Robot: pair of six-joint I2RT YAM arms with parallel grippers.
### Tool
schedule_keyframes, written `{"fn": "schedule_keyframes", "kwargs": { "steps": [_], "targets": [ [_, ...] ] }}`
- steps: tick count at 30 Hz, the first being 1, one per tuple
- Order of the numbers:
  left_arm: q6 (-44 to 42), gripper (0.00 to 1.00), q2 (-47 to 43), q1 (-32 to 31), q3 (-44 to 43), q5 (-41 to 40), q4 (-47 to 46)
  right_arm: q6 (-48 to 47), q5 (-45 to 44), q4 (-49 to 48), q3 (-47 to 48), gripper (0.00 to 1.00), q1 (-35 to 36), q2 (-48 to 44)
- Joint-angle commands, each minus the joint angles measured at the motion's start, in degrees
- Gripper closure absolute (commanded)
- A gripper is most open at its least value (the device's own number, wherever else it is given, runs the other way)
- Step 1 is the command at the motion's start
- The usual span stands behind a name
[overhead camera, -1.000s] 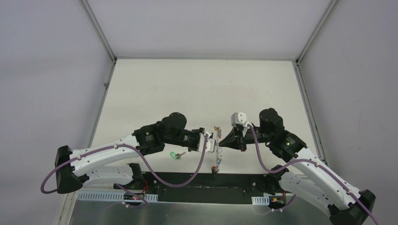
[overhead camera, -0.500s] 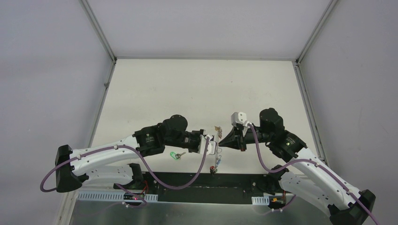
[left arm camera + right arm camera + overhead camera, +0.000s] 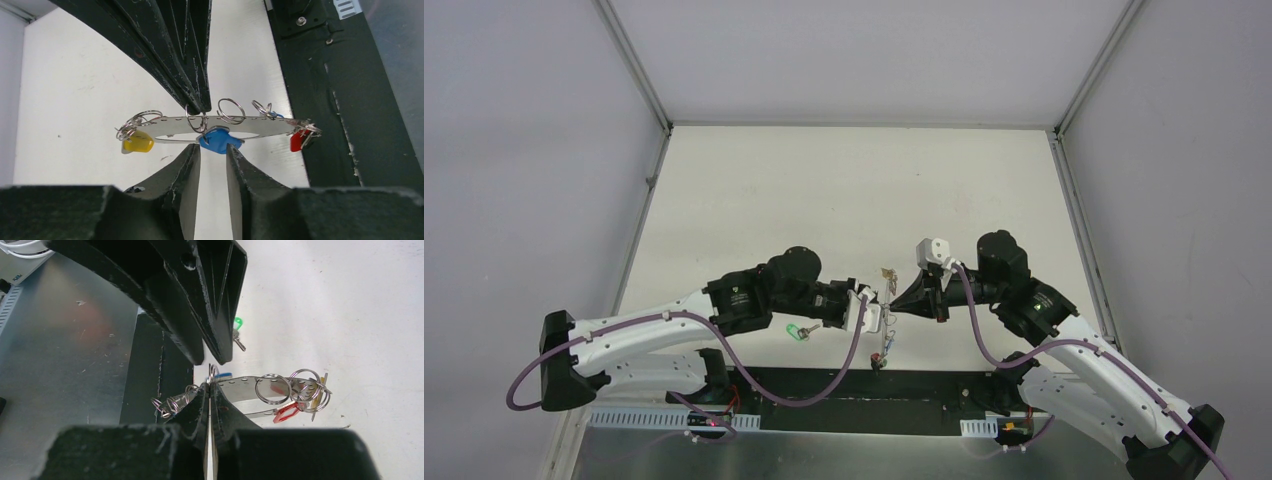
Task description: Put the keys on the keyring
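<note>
The right gripper [image 3: 208, 390], fingers pressed together, pinches the large grey metal keyring [image 3: 260, 126] above the near middle of the white table [image 3: 824, 190]. The left gripper [image 3: 212, 149], slightly spread, faces the blue oval-tagged key [image 3: 220, 141] at the ring. The green oval-tagged key [image 3: 800, 331] lies on the table, further left.

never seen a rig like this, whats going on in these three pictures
Two robot arms stand at the edge of a table, each ending in a two-finger gripper. The wide picture looks down from above; the other two come from a camera on each wrist, so the dark wedges at the bottom are that arm's own fingers. The right gripper pinches a key ring in the air, hung with a blue tag, a yellow tag and a red tag. The left gripper, slightly open, sits right at the blue tag. A green-tagged key lies on the table.
</note>
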State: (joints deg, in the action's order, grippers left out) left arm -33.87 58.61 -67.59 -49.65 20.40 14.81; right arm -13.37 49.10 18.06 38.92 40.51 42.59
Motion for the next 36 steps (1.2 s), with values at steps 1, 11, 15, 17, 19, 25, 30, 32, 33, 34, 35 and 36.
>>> {"fn": "schedule_keyframes", "kwargs": {
  "steps": [1,11,15,17,19,25,30,32,33,34,35,36],
  "targets": [
    [1.2,0.6,-3.0,-0.9,0.8,-0.9,-0.4,0.1,0.8,-4.7,2.2,1.0,0.0,-0.9],
    [5.1,0.45,-6.4,-0.9,3.8,-4.3,-5.1,0.1,0.8,-4.6,2.1,1.0,0.0,-1.2],
    [8.1,0.43,-6.6,-0.9,4.4,-8.2,-6.3,0.0,0.8,-4.6,2.1,1.0,0.0,-1.2],
    [9.2,0.42,-6.6,-0.9,4.7,-10.9,-6.2,0.0,0.8,-4.6,2.1,1.0,0.0,-1.3],
    [10.7,0.41,-6.4,-0.8,5.0,-14.6,-5.9,0.0,0.7,-4.6,2.0,1.0,0.0,-1.3],
    [15.8,0.36,-5.0,1.3,5.1,-23.0,-2.9,-0.2,0.6,-4.3,2.0,1.0,0.0,-1.3],
    [24.0,0.32,-3.5,8.0,5.2,-20.6,-0.2,-0.2,0.7,-4.4,2.0,1.0,0.0,-1.3],
    [27.3,0.3,-3.1,10.7,5.3,-20.5,0.4,-0.2,0.6,-4.2,1.9,1.0,0.0,-1.4],
    [28.7,0.29,-3.0,11.8,5.5,-18.9,0.5,-0.2,0.6,-4.1,1.9,1.0,0.0,-1.4],
    [29.8,0.28,-3.0,12.9,5.7,-17.9,0.5,-0.2,0.6,-4.2,1.8,1.0,0.0,-1.5],
    [30.9,0.27,-3.0,13.7,5.9,-16.7,0.4,-0.2,0.5,-4.1,1.7,1.0,0.0,-1.6],
    [31.7,0.27,-3.1,14.5,6.2,-15.1,0.2,-0.2,0.4,-4.2,1.6,1.0,0.0,-1.6]
  ]
}}
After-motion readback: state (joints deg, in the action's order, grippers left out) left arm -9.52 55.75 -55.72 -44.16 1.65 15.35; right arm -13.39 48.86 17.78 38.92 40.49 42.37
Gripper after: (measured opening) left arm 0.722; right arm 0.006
